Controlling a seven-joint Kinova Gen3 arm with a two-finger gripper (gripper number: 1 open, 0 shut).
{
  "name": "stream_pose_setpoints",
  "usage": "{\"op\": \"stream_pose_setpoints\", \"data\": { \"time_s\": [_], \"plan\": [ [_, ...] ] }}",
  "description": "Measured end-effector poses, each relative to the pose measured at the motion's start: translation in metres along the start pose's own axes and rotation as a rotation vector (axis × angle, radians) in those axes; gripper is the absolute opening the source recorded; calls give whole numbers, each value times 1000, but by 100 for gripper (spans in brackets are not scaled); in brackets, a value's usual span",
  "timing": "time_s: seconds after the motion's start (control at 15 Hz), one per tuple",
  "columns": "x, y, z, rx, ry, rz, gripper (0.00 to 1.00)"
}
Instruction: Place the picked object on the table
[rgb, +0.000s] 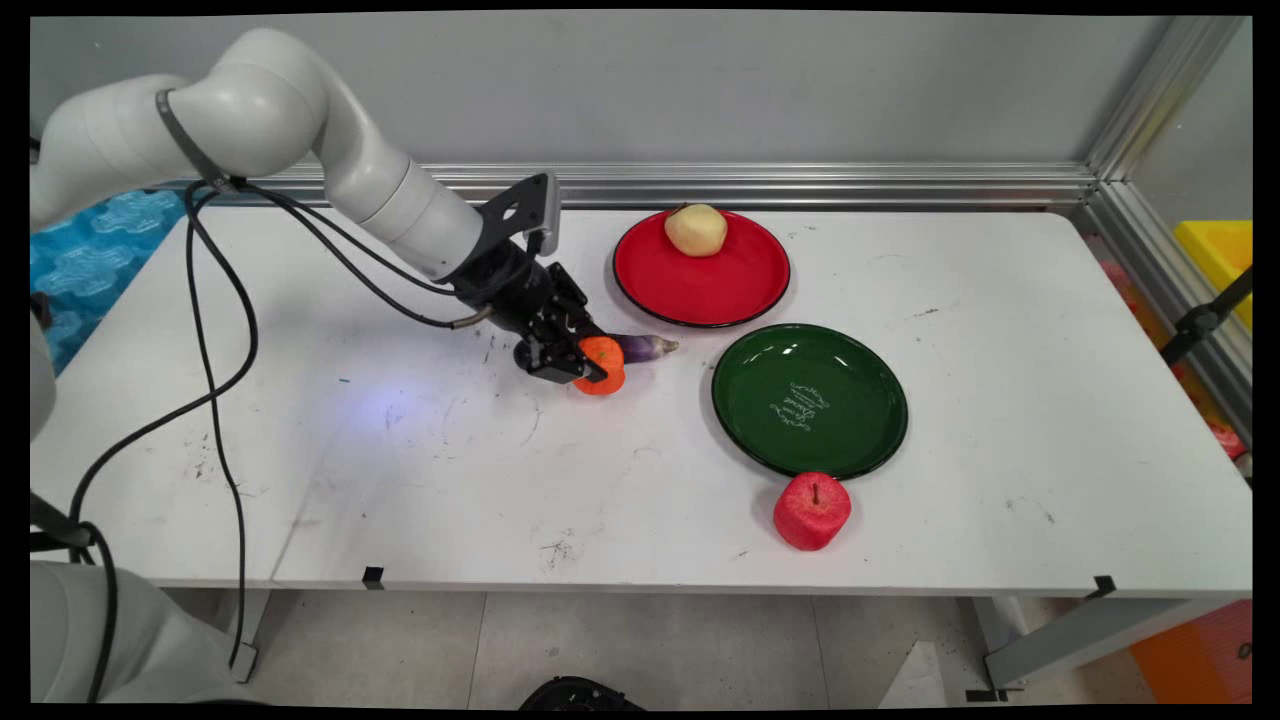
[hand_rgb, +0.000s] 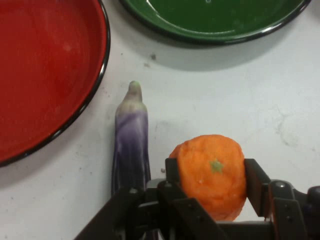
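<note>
The black gripper (rgb: 592, 366) is seen low over the middle of the white table (rgb: 400, 480), its two fingers (hand_rgb: 256, 179) closed on either side of an orange fruit (rgb: 603, 364), which is gripped between them. From the hand view the orange (hand_rgb: 214, 175) is shown with its small green stem mark facing the camera. Whether the orange rests on the table or is held just clear of it cannot be told for certain. A purple eggplant (rgb: 645, 347) is laid on the table just beside the orange, on its far side, with its pale tip pointed right. A red plate (rgb: 740, 285) is set near the eggplant, further back and to the right, and a yellowish apple-like fruit (rgb: 696, 229) is carried on its far part. A green plate (rgb: 850, 370) is placed right of the gripper, nearer than the red one. A red apple (rgb: 811, 510) is stood just beside the green plate's near rim.
</note>
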Motion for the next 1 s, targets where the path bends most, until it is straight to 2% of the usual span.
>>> {"op": "stream_pose_setpoints", "data": {
  "time_s": [1.0],
  "plan": [
    [-18, -1, 27, -35, 39, -84, 0]
  ]
}}
